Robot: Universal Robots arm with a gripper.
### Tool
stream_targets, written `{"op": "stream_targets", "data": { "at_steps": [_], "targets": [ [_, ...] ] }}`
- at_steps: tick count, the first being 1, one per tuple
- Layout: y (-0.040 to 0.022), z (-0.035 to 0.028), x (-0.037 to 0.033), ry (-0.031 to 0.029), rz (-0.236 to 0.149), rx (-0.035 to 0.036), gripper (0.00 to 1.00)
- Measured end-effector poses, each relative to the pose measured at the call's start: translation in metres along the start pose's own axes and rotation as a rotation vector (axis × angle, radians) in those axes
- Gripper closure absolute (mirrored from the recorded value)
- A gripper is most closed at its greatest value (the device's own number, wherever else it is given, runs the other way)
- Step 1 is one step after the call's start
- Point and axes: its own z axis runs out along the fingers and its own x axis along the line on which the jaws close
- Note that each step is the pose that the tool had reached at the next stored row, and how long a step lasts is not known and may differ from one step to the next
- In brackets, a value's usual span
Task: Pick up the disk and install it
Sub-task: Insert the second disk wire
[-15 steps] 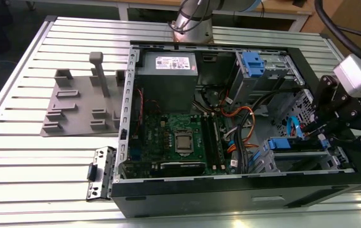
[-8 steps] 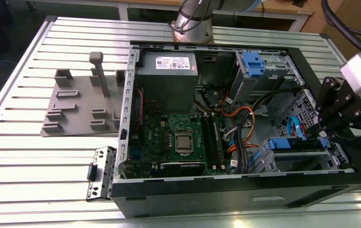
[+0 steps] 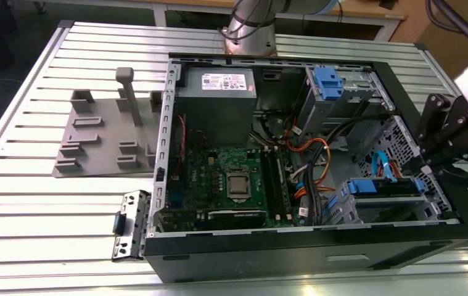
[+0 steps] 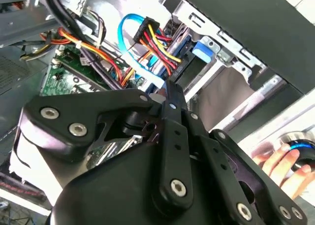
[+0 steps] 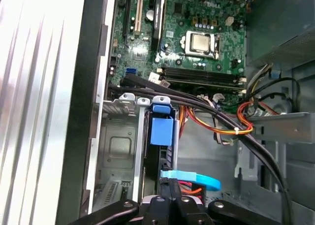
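Observation:
The disk (image 3: 381, 187), marked by its blue plastic carrier, sits edge-on in the silver drive bay at the lower right corner of the open computer case (image 3: 316, 259), toward the exterior view's right. In the first wrist view the disk's blue carrier (image 5: 161, 130) stands between the bay's metal rails. It shows again as a blue tab (image 4: 203, 48) in the second wrist view. My black gripper (image 3: 425, 168) hovers over the case's right wall just beside the bay. Its linkage (image 4: 170, 94) converges to a shut tip (image 5: 172, 201) close to the disk's near end. Whether it touches is hidden.
A blue data cable (image 5: 192, 178) and orange-yellow power wires (image 4: 147, 43) crowd the bay. The grey power supply (image 3: 217, 92) and a silver cage with a blue latch (image 3: 332, 80) sit at the case's back. A grey fixture (image 3: 106, 132) lies on the slotted table. A hand (image 4: 278, 161) rests outside the case.

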Motion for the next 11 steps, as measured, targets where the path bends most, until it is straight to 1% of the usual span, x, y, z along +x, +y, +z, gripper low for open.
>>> {"op": "stream_targets", "data": {
  "at_steps": [5,6,7,11],
  "targets": [
    [0.0027,-0.0226,-0.0026,0.0002,0.000,0.0000,0.90],
    [0.0032,-0.0263,-0.0030,0.0001,0.000,0.0000,0.90],
    [0.0034,-0.0279,-0.0032,0.0002,0.000,-0.0001,0.90],
    [0.0034,-0.0282,-0.0032,-0.0001,0.000,0.0000,0.90]
  ]
}}
